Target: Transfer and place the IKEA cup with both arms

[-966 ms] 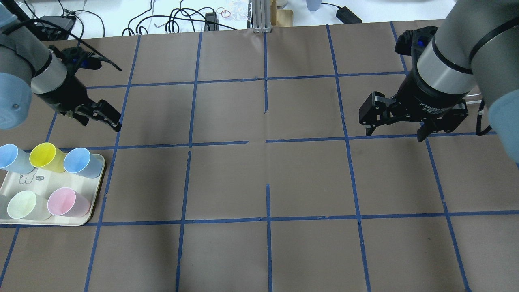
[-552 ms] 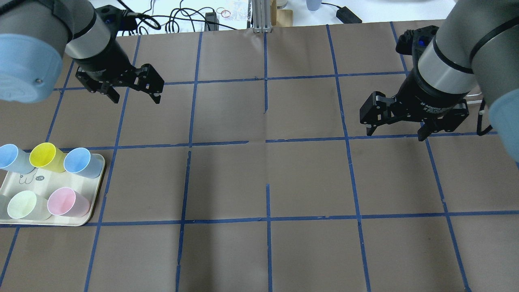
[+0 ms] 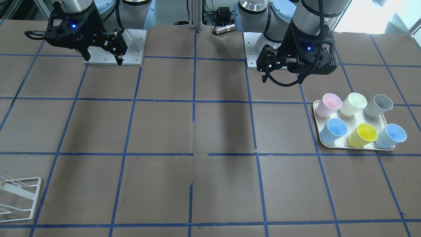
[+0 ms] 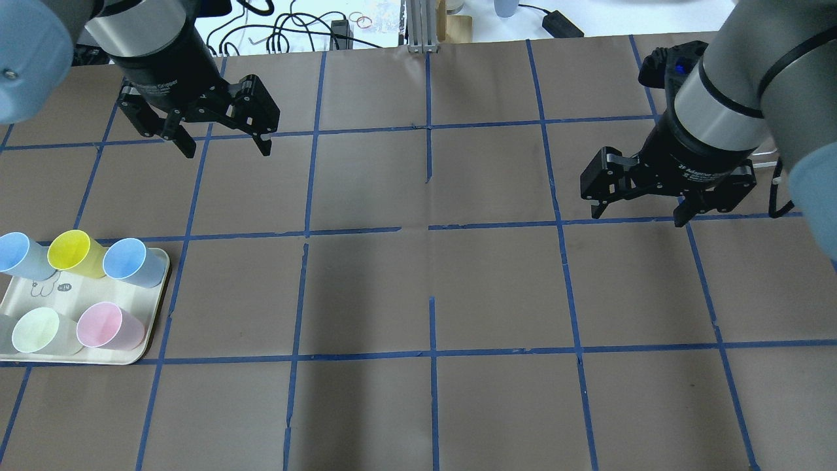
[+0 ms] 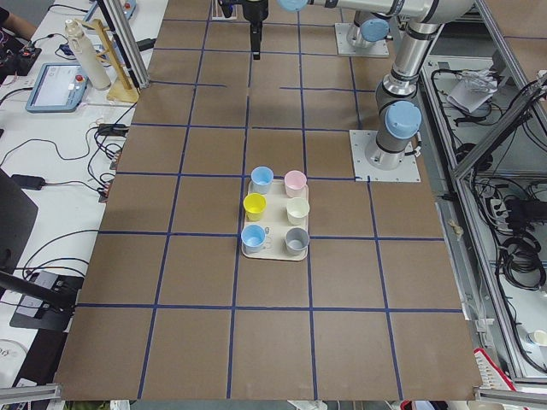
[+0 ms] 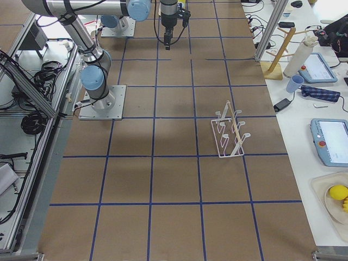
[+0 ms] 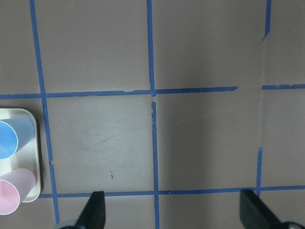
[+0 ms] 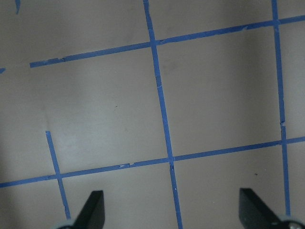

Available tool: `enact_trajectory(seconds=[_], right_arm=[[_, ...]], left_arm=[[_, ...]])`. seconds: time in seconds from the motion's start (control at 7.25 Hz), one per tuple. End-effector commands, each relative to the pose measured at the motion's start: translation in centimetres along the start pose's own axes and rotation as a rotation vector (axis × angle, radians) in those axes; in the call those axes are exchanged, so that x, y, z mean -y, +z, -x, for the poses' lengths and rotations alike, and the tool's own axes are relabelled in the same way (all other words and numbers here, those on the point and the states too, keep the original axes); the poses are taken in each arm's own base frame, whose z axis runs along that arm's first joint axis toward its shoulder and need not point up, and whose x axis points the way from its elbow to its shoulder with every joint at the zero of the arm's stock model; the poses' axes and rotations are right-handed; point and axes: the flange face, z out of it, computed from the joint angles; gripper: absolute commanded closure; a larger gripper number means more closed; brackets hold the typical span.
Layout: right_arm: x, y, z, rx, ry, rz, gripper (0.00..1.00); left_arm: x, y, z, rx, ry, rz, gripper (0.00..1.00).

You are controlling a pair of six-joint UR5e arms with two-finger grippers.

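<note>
Table (image 4: 497,288): brown paper crossed by a blue tape grid (image 4: 431,353). Flat room runs from the tray on the left across to the right side.
Tray (image 4: 72,357): cream with rounded corners, on the left part of the table. Its near rim lies along a tape line and its right rim is just beside another.
Near row: grey cup (image 3: 379,106), green cup (image 4: 39,330) and pink cup (image 4: 104,325), left to right, all upright with mouths up.
Far row: blue cup (image 4: 134,261) at the tray's far right corner, yellow cup (image 4: 73,252) in the middle, other blue cup (image 4: 18,255) at the far left corner. They stand close side by side. The task's cup is one of the two blue ones, which look alike; I cannot tell which.
Left gripper (image 4: 227,152): high over the table, right of the tray and apart from it. Its jaws are spread wide with nothing between them, and it touches nothing. Its wrist view shows the tray's right rim, with the blue and pink cups at the left margin.
Right gripper (image 4: 637,218): above the right part of the table, several squares from the left gripper. Its jaws are spread wide and it holds nothing. Its wrist view shows only paper and tape.
Writing: "2F Adaptive" in white on the right gripper's body; "Adaptive Gripper", small, on the left one. The tray bears a line drawing and a dark tag that seems to read 14.
Rack (image 6: 228,133): white wire, at the far right of the table, well apart from both grippers.
Far edge: the paper ends at a white bench with black cables (image 4: 288,29).
</note>
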Motion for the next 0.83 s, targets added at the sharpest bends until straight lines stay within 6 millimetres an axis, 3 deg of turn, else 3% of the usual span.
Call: enact_trajectory(seconds=[0.0,0.55,0.69], right_arm=[[0.0,-0.1,-0.1,0.0,0.002,-0.002,0.0],[0.0,0.1,0.0,0.0,0.0,0.003,0.0],[0.0,0.0,0.0,0.001,0.0,-0.005,0.0]], left_arm=[[-1.1,-0.8,0.5,0.001,-0.002,-0.022,0.0],[-1.3,-2.4,1.5,0.005,-0.021,-0.057,0.0],[-0.4,-2.0,3.5,0.009,-0.062,-0.043,0.0]])
